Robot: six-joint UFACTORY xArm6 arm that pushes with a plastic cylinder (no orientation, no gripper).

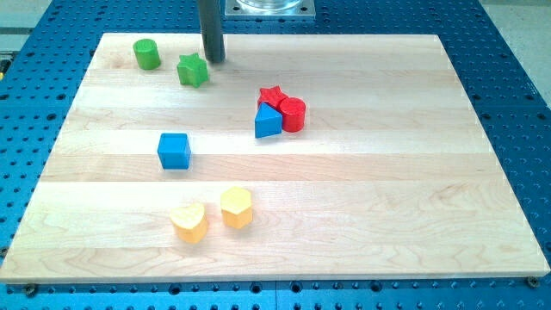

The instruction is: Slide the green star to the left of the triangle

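Observation:
The green star [193, 71] lies near the board's top left. My tip [213, 59] stands just to its upper right, close to it or touching; I cannot tell which. The blue triangle [268, 121] lies near the centre, packed against a red star [272, 96] above it and a red cylinder [293, 114] on its right. The green star is well to the upper left of the triangle.
A green cylinder [146, 53] stands left of the green star. A blue cube [174, 151] lies left of centre. A yellow heart [188, 222] and a yellow hexagon [236, 207] lie near the bottom. The wooden board [387, 198] rests on a blue perforated table.

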